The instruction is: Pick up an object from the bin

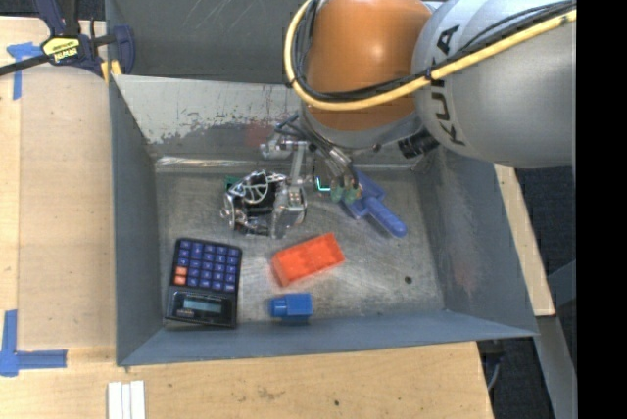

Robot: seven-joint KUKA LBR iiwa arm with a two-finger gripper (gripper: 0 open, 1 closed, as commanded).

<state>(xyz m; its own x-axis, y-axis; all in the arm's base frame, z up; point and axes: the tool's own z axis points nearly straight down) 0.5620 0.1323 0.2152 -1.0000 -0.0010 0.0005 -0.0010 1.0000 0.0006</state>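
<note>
The gripper point(313, 184) hangs low in the bin point(137, 241), just beyond the orange block point(308, 258) toward the far wall. How far apart it stands I cannot tell, since the orange wrist cover and the clutter beneath hide it, nor can I tell whether it has hold of anything.

It sits between two things. A shiny black-and-silver tangle point(257, 202) lies beyond the orange block and to the view's left, close against the tool. A blue handled piece point(377, 209), possibly a small spring clamp, lies beyond the block and to the view's right. The likeliest pick is one of these two, and which one is unclear.

A calculator point(206, 282) lies well to the left of the orange block, and a small blue block point(291, 307) sits just on its near side.

The risk I see is a half grasp: closing here could catch only a loop of the tangle, which may slip out or snag the blue piece and drag it along
</note>
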